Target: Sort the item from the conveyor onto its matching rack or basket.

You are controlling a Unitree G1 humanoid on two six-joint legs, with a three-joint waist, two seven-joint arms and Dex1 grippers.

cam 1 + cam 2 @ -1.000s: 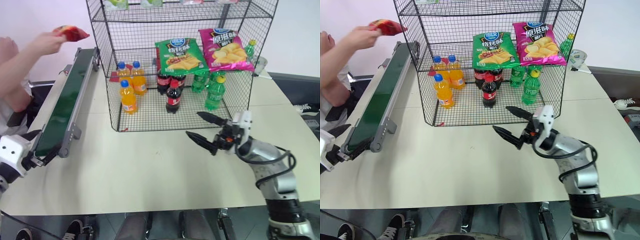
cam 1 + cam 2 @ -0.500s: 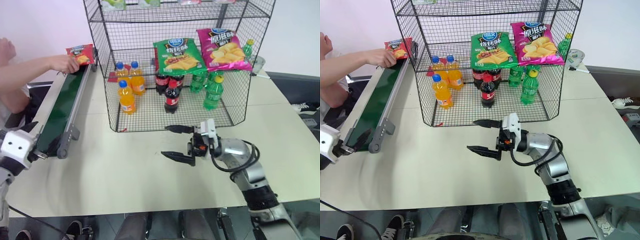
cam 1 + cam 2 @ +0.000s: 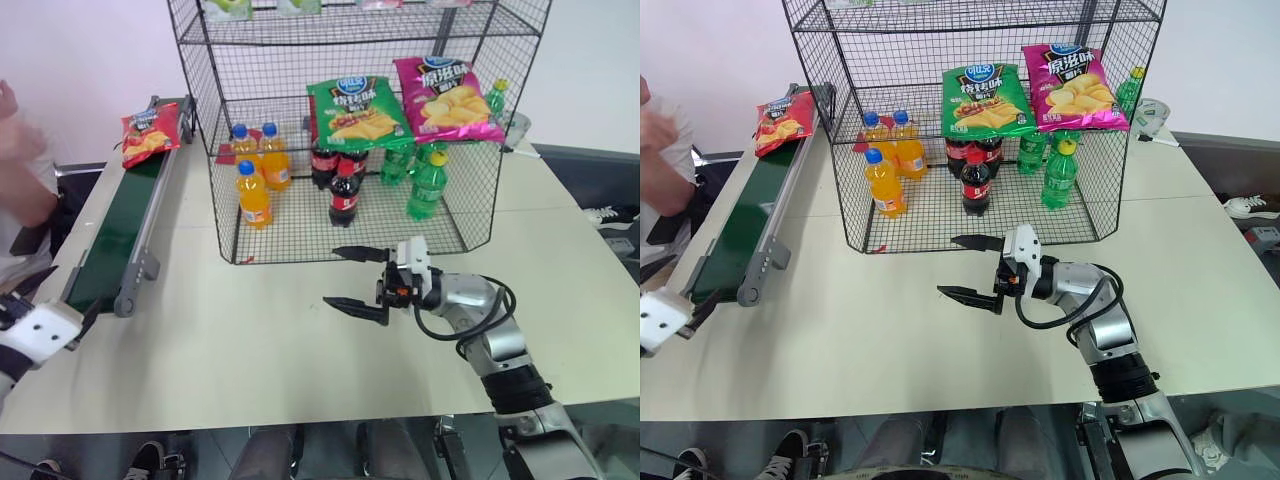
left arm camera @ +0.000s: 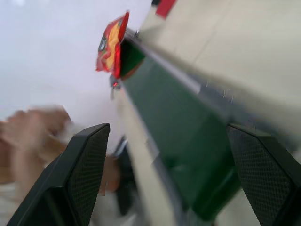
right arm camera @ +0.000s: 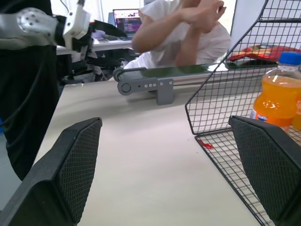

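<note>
The item, a red chip bag (image 3: 148,133), lies on the far end of the conveyor (image 3: 120,230), a dark green belt running along the table's left side; it also shows in the left wrist view (image 4: 111,43). To the belt's right stands the rack (image 3: 300,225), a tall black wire unit. My left gripper (image 3: 60,298) hangs open and empty at the belt's near end, pointing along it. Over the table in front of the rack, my right gripper (image 3: 332,276) points left, open, with nothing between its fingers.
The rack's bottom tier holds orange bottles (image 3: 255,195), cola bottles (image 3: 344,195) and green bottles (image 3: 426,185). A green chip bag (image 3: 358,112) and a pink one (image 3: 448,98) lie on the tier above. A person (image 3: 22,150) sits beyond the conveyor at the left.
The person laid the red bag on the belt's far end and drew the hand back. My right gripper swung left and down in front of the rack. My left gripper rolled and sank back.
</note>
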